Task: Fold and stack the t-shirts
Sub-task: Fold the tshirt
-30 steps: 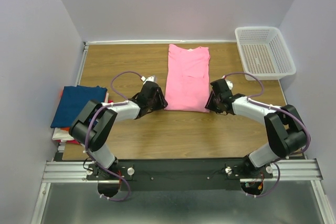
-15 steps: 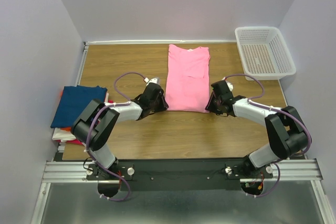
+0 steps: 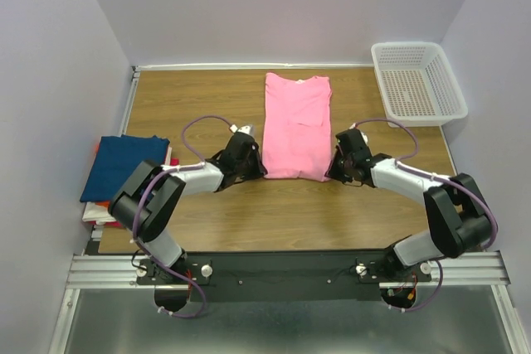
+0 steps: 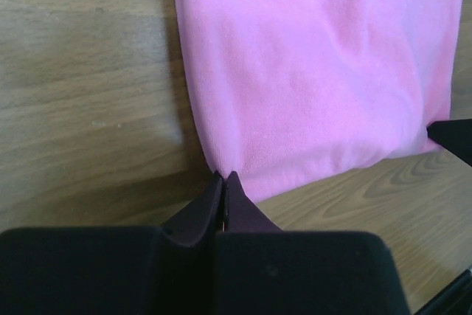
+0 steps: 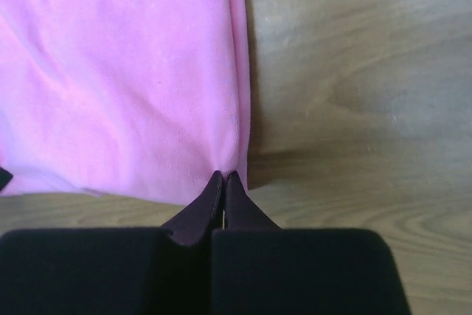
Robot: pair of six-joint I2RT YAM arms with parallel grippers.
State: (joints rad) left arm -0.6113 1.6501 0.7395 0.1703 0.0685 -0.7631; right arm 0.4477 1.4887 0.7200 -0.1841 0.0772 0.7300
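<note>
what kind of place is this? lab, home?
Likely a lab test cell: plain walls box in a wood table, left arm and right arm bolt to a metal rail, pink shirt and basket as props.

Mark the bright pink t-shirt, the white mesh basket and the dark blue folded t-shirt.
bright pink cloth t-shirt (image 3: pixel 296 126), top external view, middle of cloth
white plastic mesh basket (image 3: pixel 406 45), top external view, far rim
dark blue folded t-shirt (image 3: pixel 123 167), top external view, middle

White mesh basket (image 3: pixel 417 87) at far right; wooden table (image 3: pixel 191 105) beneath.
</note>
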